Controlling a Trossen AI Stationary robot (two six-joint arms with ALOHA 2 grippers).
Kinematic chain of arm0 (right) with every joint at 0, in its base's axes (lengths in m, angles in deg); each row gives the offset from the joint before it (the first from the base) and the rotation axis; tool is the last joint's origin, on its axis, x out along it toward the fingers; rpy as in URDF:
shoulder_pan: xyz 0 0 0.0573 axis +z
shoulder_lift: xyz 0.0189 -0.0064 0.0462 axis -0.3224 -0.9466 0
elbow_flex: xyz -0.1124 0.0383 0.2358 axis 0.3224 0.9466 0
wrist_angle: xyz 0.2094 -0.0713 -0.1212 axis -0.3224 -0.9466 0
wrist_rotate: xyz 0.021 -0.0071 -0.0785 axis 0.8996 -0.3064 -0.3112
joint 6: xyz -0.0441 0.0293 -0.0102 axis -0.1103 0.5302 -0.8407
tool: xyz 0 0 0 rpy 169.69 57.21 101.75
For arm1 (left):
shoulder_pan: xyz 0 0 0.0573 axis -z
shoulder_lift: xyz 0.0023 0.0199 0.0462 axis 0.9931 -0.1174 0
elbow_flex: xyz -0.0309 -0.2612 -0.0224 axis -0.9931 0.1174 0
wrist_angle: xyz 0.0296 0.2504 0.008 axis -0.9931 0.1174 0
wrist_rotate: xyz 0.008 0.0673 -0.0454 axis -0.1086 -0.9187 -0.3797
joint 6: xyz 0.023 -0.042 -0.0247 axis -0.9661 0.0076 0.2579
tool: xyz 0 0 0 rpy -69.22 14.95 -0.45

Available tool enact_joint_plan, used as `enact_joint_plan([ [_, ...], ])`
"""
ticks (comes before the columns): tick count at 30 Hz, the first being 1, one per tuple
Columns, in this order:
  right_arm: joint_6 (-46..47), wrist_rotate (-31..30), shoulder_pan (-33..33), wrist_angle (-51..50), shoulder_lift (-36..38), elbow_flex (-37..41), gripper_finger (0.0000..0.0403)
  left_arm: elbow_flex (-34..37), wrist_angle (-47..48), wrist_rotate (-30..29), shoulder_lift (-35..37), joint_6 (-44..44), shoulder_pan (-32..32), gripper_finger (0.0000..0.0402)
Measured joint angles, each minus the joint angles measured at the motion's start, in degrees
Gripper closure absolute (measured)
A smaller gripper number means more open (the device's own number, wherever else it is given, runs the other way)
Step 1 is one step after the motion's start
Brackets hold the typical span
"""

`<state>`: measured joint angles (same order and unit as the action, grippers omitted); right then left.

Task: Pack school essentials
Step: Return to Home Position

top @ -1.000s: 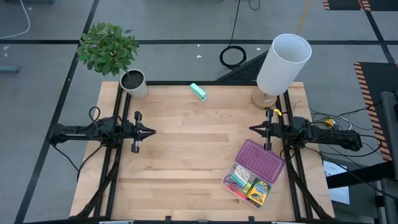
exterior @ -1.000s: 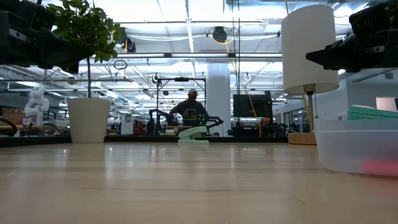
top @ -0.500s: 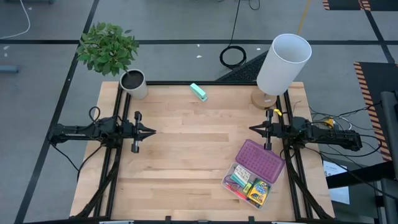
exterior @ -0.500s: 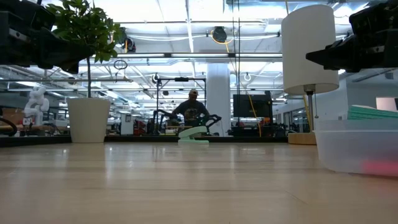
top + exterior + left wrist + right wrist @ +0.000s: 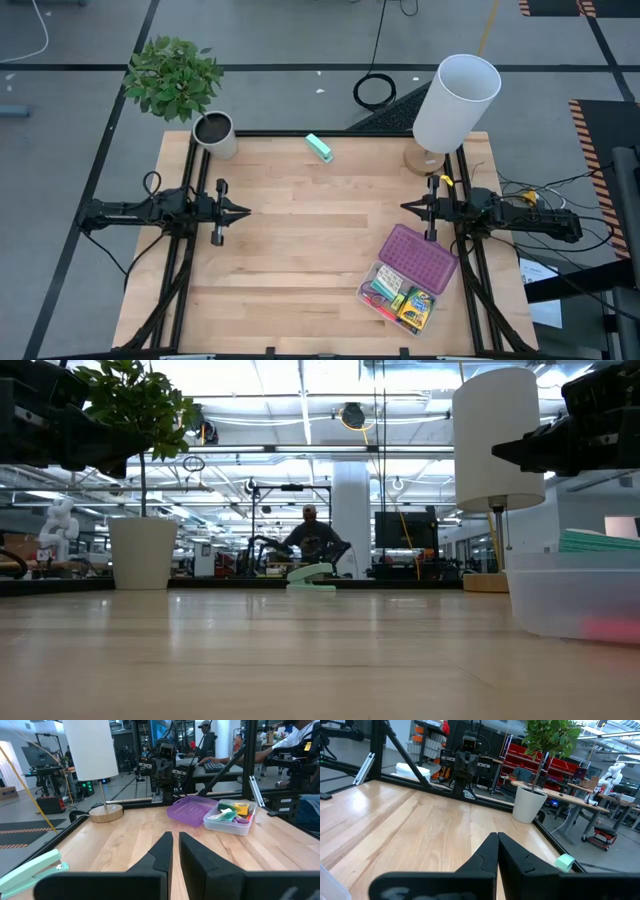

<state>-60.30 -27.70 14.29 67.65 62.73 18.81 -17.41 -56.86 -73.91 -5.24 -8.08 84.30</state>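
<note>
A clear plastic box (image 5: 400, 298) lies near the table's front right corner, its purple lid (image 5: 418, 257) swung open beside it. Inside lie the school essentials: a green-yellow crayon box (image 5: 415, 308), purple-handled scissors (image 5: 239, 820) and a red pen (image 5: 380, 306). My left gripper (image 5: 244, 211) hovers shut at the table's left side, fingers pointing right. My right gripper (image 5: 407, 208) hovers shut at the right side, just beyond the box, fingers pointing left. Neither touches anything.
A teal stapler-like block (image 5: 319, 148) lies at the far edge. A potted plant (image 5: 213, 132) stands at the far left corner, a white lamp (image 5: 452, 105) at the far right. Bare wood (image 5: 300, 250) spans the middle. A person sits beyond the table.
</note>
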Motion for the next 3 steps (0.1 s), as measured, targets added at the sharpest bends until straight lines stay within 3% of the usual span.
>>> enact_joint_plan([
  [3, 0.0, 0.0, 0.0, 0.0, 0.0, 0.0, 0.0403, 0.0, 0.0, 0.0, 0.0, 0.0, 0.0, 0.0366],
])
